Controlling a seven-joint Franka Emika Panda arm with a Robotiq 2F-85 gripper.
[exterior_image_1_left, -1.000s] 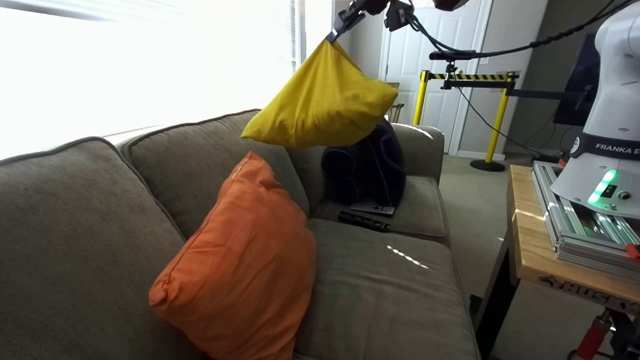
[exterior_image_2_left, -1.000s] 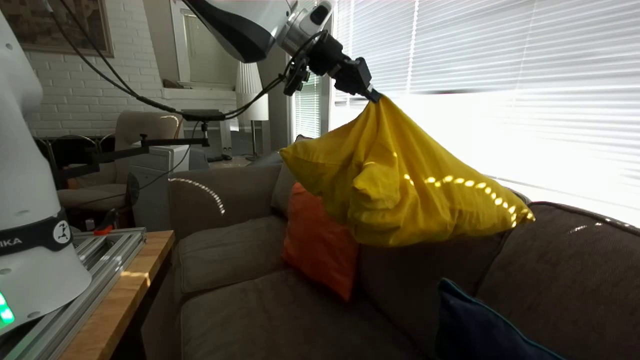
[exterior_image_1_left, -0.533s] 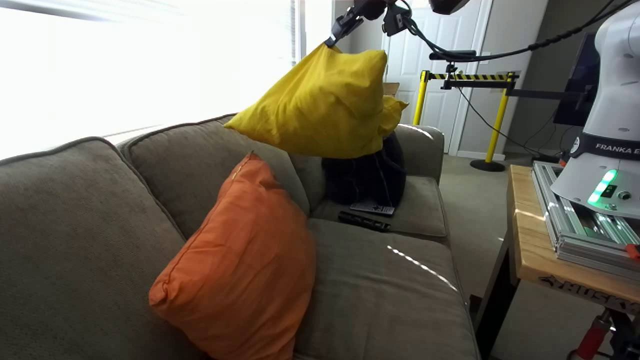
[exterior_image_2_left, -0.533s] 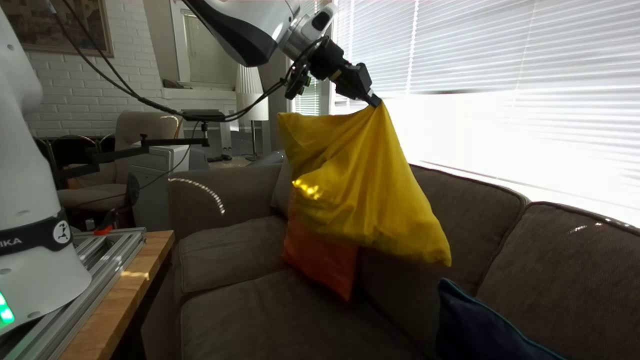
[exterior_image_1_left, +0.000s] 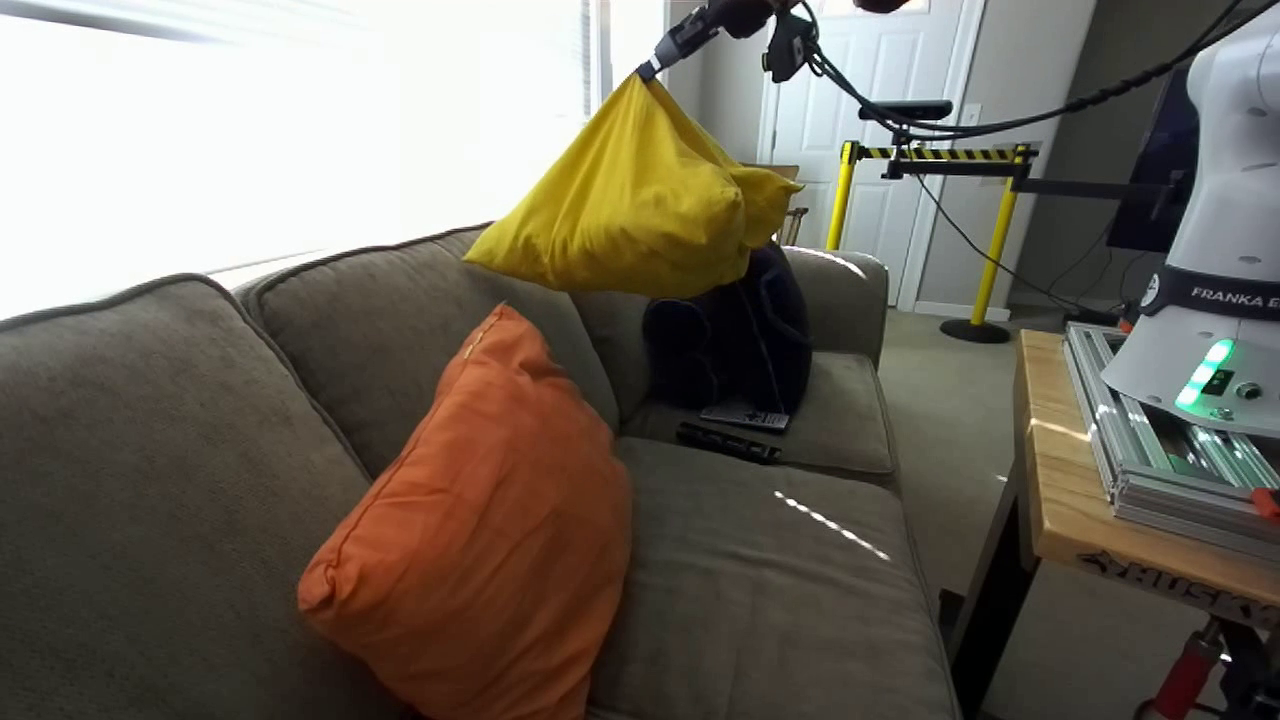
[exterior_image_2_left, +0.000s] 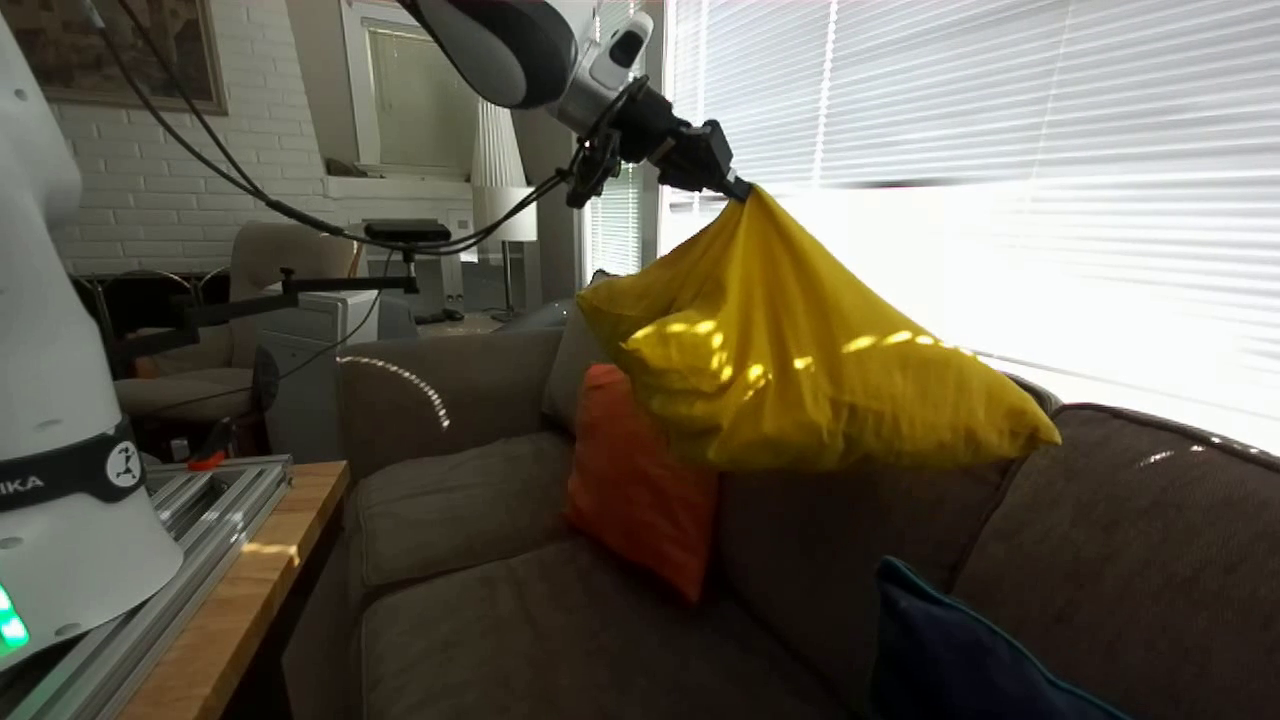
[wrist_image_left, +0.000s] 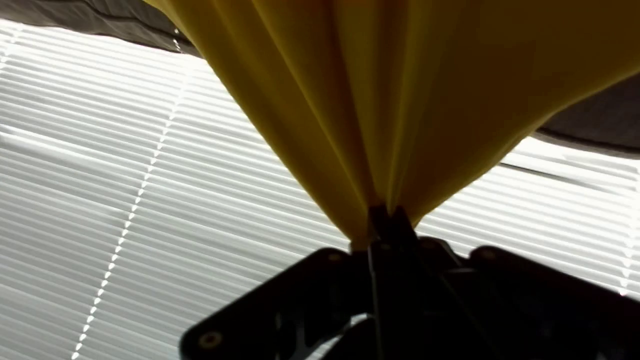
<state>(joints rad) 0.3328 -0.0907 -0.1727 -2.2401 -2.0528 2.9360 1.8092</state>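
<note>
A yellow pillow (exterior_image_1_left: 640, 200) hangs in the air above the sofa, drawn up to a point by my gripper (exterior_image_1_left: 647, 72). In the wrist view its cloth (wrist_image_left: 310, 75) runs in folds into the gripper (wrist_image_left: 392, 214), whose dark fingertips are shut on the fabric. The pillow (exterior_image_2_left: 790, 370) sags wide below the gripper (exterior_image_2_left: 738, 188) and overlaps part of an orange pillow (exterior_image_2_left: 640, 490) in that exterior view. This orange pillow (exterior_image_1_left: 490, 510) leans on the sofa back. A navy pillow (exterior_image_1_left: 755, 340) sits at the sofa's end, its top partly behind the yellow one.
Two remotes lie on the sofa seat (exterior_image_1_left: 760, 580), a black one (exterior_image_1_left: 728, 442) and a grey one (exterior_image_1_left: 745, 418). The robot base stands on a wooden table (exterior_image_2_left: 240, 610) facing the sofa. Behind the sofa is a window with blinds (exterior_image_2_left: 900, 100). Cables (exterior_image_1_left: 1000, 125) hang from the arm.
The yellow pillow twisted and swung under the grip, then turned back. My gripper dipped a little and rose again, shifting slightly toward the window in an exterior view. The orange and navy pillows stayed put.
</note>
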